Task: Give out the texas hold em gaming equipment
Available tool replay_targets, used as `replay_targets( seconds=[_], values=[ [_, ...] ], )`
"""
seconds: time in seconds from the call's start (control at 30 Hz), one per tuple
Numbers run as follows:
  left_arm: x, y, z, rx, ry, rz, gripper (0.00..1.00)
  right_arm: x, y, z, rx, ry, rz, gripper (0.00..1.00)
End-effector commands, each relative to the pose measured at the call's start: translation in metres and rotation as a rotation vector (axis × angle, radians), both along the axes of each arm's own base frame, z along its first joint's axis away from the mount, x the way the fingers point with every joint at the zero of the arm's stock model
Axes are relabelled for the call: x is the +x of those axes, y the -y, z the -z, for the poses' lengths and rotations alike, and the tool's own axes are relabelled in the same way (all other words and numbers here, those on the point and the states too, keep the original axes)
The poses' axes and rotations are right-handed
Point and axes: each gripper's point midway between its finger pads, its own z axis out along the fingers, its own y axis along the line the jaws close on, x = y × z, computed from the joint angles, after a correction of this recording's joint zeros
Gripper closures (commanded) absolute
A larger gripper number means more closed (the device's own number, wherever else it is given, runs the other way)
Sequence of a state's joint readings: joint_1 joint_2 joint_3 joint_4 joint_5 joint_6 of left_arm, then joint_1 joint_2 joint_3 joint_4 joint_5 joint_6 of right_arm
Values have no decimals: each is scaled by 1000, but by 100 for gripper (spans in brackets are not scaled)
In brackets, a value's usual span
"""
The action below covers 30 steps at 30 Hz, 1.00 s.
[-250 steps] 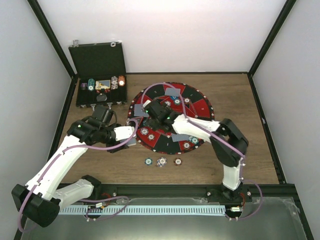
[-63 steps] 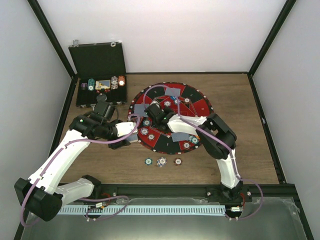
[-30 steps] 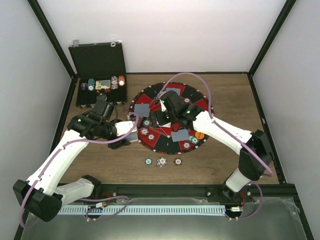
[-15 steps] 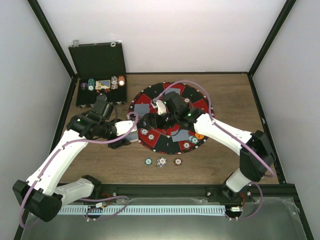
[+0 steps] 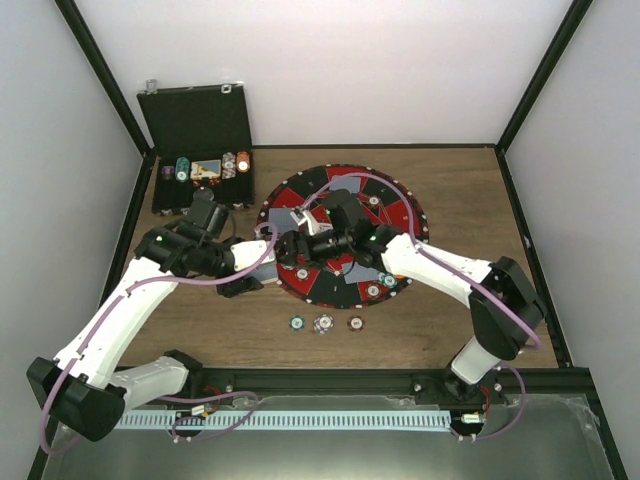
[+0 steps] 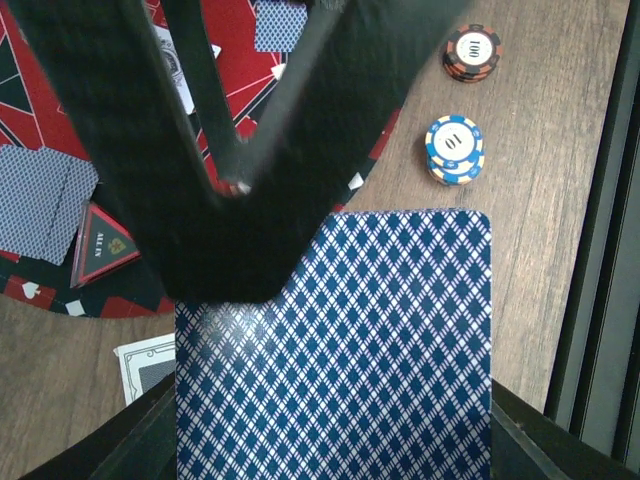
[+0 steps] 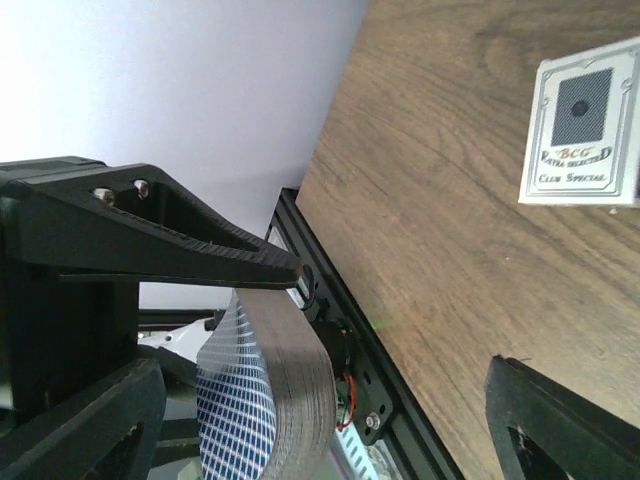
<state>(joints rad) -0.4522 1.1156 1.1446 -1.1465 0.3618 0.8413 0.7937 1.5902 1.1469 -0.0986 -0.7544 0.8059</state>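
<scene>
My left gripper [image 6: 335,435] is shut on a deck of blue diamond-backed playing cards [image 6: 335,350], held just off the left edge of the round mat [image 5: 400,215]. In the top view the left gripper [image 5: 258,272] meets my right gripper [image 5: 292,243], which stands open with its black fingers [image 6: 250,140] over the deck's top edge. In the right wrist view the deck [image 7: 270,390] lies between the jaws of the right gripper [image 7: 320,420], close to one of them. Single cards [image 5: 345,185] and poker chips [image 5: 372,291] lie on the mat. Three chips [image 5: 323,323] sit on the table in front.
The open black case [image 5: 200,150] with chip rows stands at the back left. A white printed card [image 7: 585,120] lies on the wood below the deck. A blue chip stack [image 6: 455,150] and a dark one [image 6: 472,52] sit near the mat edge. The black frame rail [image 5: 330,378] runs along the near side.
The right arm has edged slightly left over the mat until its open fingers reached the deck in the left gripper. The left arm has stayed put, still holding the deck.
</scene>
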Motion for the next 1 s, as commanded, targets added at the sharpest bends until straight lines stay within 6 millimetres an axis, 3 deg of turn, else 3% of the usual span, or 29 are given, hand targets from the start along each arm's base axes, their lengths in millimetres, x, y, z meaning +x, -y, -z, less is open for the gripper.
replay_targets(
  seconds=[0.0,0.27,0.4,0.77,0.97],
  values=[
    [3,8,-13,-43,18,21,92,-9,-21,-5,47,-28,-62,11],
    [4,8,-16,-43,24,19,92,-12,-48,6,62,-68,-118,14],
    [5,8,-17,-41,21,20,92,-10,-51,17,52,-90,-121,19],
    [4,9,-24,-49,29,23,92,23,-5,57,-68,-110,-1,30],
    [4,9,-23,-47,28,23,92,26,6,51,-60,-93,17,43]
  ],
)
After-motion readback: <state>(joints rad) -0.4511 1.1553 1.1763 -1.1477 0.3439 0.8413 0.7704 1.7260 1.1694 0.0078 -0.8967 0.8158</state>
